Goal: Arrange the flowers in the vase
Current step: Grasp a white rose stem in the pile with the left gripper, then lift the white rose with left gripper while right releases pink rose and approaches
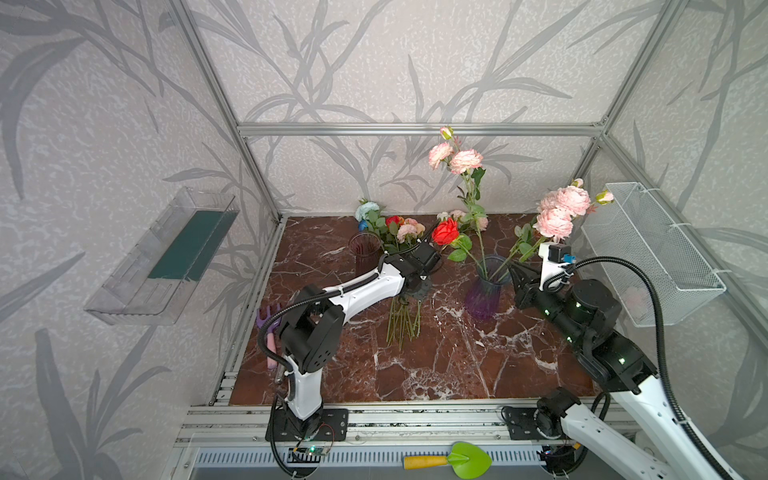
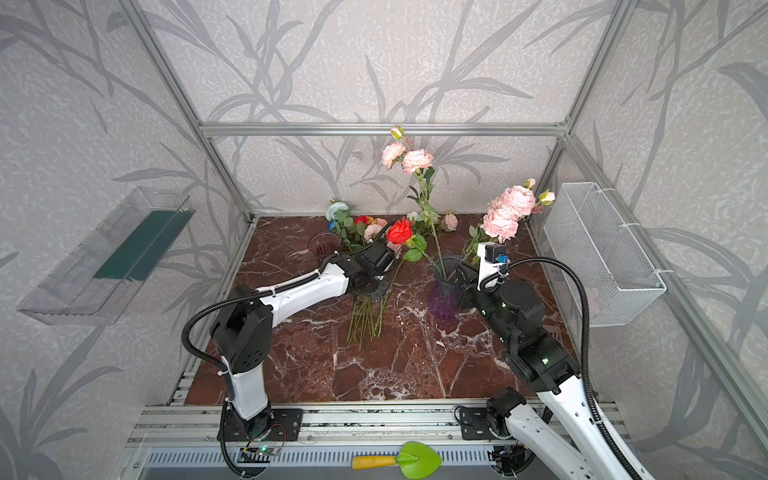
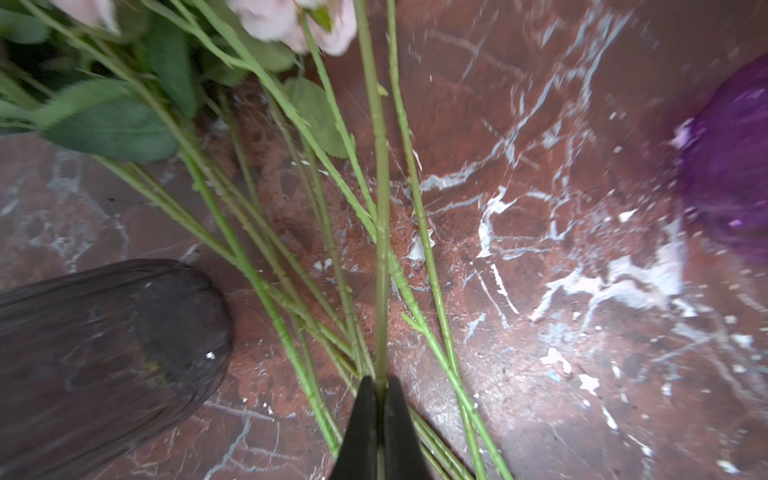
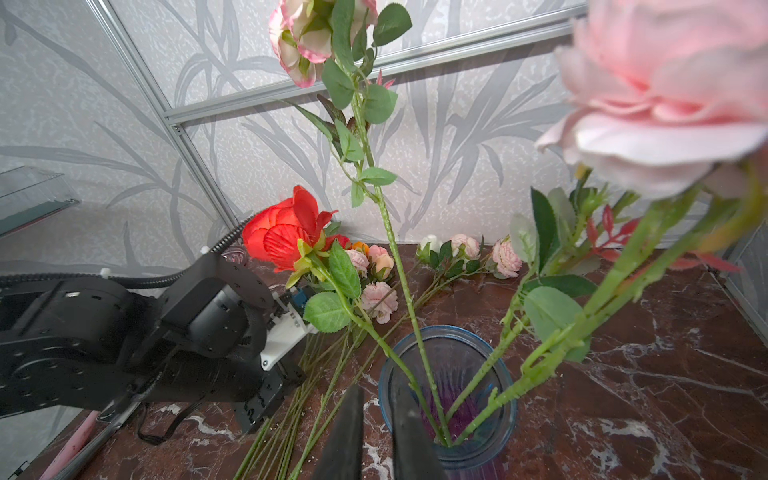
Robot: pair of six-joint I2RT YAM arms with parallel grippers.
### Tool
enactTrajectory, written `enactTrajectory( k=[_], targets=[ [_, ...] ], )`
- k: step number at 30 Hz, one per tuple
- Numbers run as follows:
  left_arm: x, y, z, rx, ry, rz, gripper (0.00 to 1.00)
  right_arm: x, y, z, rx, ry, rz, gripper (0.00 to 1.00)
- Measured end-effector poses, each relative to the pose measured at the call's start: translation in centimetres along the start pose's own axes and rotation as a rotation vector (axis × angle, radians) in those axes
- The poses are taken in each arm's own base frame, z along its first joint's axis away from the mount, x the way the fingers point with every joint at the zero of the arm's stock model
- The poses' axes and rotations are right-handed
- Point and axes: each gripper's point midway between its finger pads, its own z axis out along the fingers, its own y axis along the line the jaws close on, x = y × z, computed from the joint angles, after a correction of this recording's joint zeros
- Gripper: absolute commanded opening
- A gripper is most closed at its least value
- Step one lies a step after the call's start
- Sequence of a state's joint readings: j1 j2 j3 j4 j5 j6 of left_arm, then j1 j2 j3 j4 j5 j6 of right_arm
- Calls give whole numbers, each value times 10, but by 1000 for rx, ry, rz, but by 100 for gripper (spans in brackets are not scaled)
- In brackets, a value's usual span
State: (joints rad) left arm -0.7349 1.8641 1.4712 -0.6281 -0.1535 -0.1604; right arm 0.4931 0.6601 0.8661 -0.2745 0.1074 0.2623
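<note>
A purple glass vase (image 1: 484, 291) (image 2: 444, 296) stands right of the table's middle. It holds a red rose (image 1: 445, 232), a tall pink-edged bloom (image 1: 466, 161) and frilly pink blooms (image 1: 561, 212). More flowers (image 1: 401, 235) lie in a pile left of it, with their stems (image 1: 401, 324) fanned toward the front. Over those stems my left gripper (image 3: 379, 380) is shut on one green stem (image 3: 381, 208). My right gripper (image 4: 376, 392) is at the vase's rim (image 4: 449, 330), slightly open.
A dark ribbed glass (image 1: 365, 249) stands left of the pile. Small pink blooms (image 1: 457, 216) lie by the back wall. A wire basket (image 1: 648, 249) hangs on the right wall, a clear tray (image 1: 166, 257) on the left. A purple rake (image 1: 270, 320) and a green trowel (image 1: 461, 459) lie near the front.
</note>
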Motion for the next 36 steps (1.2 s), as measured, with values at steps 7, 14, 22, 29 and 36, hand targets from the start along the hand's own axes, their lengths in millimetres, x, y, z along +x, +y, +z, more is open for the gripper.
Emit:
enactTrajectory(
  k=[7, 14, 22, 29, 36],
  targets=[
    [-25, 12, -58, 16, -163, -93, 0, 0, 0, 0, 0, 0, 4, 16],
    [-27, 45, -109, -26, -322, -231, 0, -3, 2, 2, -5, 1, 19, 17],
    [-25, 88, -166, -119, -562, -362, 0, -20, 22, 8, -92, -10, 37, 32],
    [-15, 71, -228, 34, -908, -304, 0, -47, 65, 17, -282, -20, 52, 43],
    [-21, 13, -271, 241, -1091, -104, 0, -78, 140, 21, -516, -30, 22, 50]
  ],
)
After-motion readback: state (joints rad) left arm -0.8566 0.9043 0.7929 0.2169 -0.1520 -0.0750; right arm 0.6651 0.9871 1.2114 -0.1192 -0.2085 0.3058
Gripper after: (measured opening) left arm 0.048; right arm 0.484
